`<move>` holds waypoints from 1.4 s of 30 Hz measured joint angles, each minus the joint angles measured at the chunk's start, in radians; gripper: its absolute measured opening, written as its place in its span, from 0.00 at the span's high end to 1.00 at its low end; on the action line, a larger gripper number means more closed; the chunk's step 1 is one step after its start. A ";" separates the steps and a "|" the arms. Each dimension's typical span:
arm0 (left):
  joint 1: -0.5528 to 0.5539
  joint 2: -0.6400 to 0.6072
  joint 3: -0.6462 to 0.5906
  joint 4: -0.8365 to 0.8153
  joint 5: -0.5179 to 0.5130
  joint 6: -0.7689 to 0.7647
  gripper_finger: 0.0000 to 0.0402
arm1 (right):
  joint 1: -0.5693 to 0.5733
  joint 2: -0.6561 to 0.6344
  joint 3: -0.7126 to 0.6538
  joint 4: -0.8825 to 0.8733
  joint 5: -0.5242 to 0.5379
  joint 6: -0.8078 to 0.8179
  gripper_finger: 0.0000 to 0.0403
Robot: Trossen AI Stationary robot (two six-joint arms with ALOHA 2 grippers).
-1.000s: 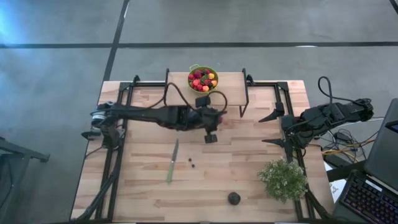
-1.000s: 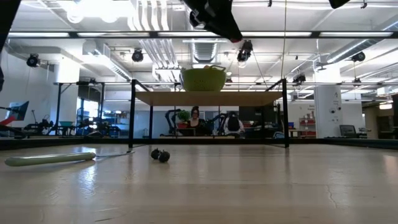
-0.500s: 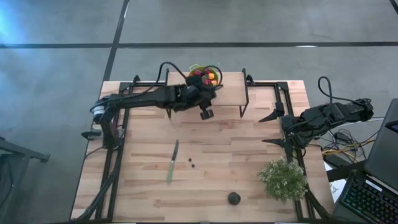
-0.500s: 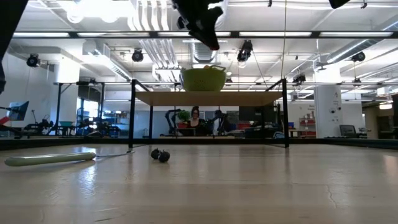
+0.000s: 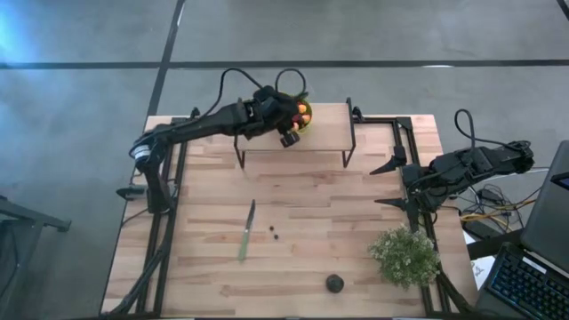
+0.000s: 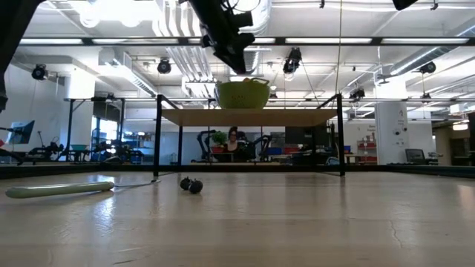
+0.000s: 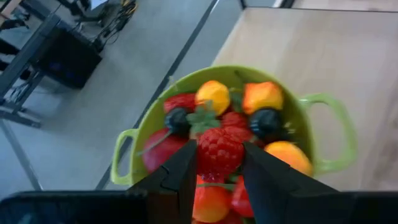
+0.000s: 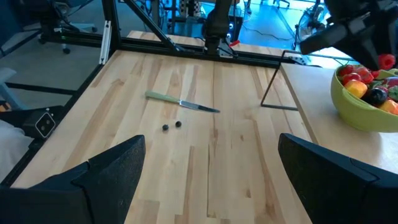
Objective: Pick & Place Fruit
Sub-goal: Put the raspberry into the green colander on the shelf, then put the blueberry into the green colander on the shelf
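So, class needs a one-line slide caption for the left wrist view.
Left gripper holds a red raspberry-like fruit above the green two-handled bowl of fruit.

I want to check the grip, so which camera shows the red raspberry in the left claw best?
The left wrist view: the bumpy red raspberry sits large between the left claw fingers, above the green two-handled bowl. The right wrist view shows it as a small red dot. The high view hides it under the arm; the low view does not show it.

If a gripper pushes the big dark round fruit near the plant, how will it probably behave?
The dark round fruit would likely roll rather than slide: it looks ball-shaped and sits alone on smooth table boards. It could roll toward the plant or the near table edge, as no rim shows there. Its skin looks slightly bumpy, so it may be less slippery.
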 joint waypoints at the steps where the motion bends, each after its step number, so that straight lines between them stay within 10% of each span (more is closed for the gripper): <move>1: 0.007 0.000 0.000 0.000 0.000 0.000 0.70 | 0.000 0.000 0.000 0.000 0.000 0.000 0.10; 42: 0.077 0.002 -0.035 0.011 0.001 -0.013 0.58 | 0.000 -0.001 0.000 0.000 0.000 0.000 0.10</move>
